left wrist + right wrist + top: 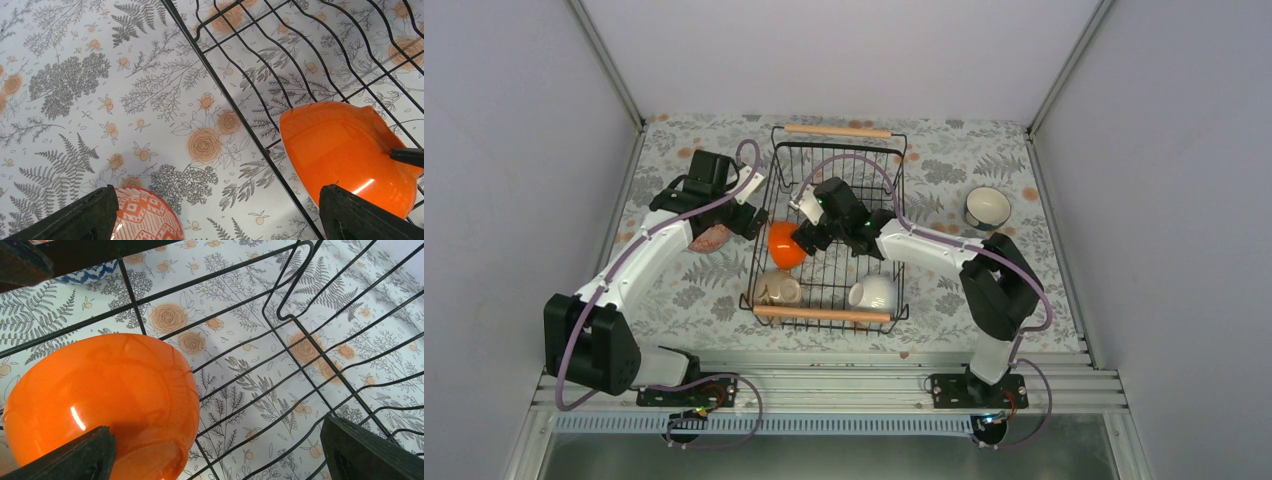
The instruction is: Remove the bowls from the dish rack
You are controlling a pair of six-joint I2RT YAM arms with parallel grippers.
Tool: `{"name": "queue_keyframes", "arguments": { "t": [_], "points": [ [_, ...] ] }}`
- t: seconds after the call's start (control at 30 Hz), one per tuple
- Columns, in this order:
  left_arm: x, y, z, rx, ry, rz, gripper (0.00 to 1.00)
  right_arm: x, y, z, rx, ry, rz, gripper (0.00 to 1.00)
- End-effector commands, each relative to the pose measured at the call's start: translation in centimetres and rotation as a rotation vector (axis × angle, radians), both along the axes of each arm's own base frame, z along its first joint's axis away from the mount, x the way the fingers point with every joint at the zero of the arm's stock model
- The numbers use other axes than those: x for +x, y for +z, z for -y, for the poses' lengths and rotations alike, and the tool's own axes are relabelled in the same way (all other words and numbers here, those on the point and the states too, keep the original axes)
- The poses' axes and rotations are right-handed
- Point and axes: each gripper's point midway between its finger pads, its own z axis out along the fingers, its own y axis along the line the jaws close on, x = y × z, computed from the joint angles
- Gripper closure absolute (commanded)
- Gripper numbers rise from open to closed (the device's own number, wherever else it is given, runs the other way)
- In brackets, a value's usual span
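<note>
Closest to the right wrist camera, the right jaws stand wide apart and released, gripping nothing. The orange bowl sits right behind one finger rather than between the two. The left wrist view shows a black fingertip touching the bowl's side.

This bowl is at the left side of the dish rack, against its left wall. I cannot tell whether it rests fully on the wires. It is tipped over, with its foot ring facing the right wrist camera and its mouth turned away towards the rack's left wall. Being round it has no long axis, and its centre line leans well off vertical.

The bright glaze suggests a hard, stiff, fairly light bowl that is slippery and would chip if knocked against the wires. A pinch over the rim, with one finger inside and one outside, looks safer than squeezing the curved belly.

The left jaws are also spread and holding nothing. They hang over the counter just outside the rack, above a patterned bowl.

A beige bowl and a white bowl lie at the rack's near end. A dark bowl with white inside stands on the counter, well to the right.
</note>
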Motion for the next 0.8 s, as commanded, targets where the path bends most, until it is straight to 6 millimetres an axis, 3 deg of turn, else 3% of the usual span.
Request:
{"name": "queue_keyframes", "arguments": {
  "t": [0.0,0.47,0.77],
  "points": [
    [-0.3,0.9,0.2,-0.023,-0.008,0.021,0.0,-1.8,-8.1,5.9,-0.279,-0.052,-0.131,0.0],
    [-0.5,0.8,0.4,-0.036,-0.021,0.016,0.0,-3.0,-11.6,9.6,-0.377,-0.087,-0.188,0.0],
    [-0.5,0.9,0.7,-0.044,-0.029,0.013,0.0,-2.8,-12.3,11.9,-0.41,-0.136,-0.201,0.0]
  ]
}}
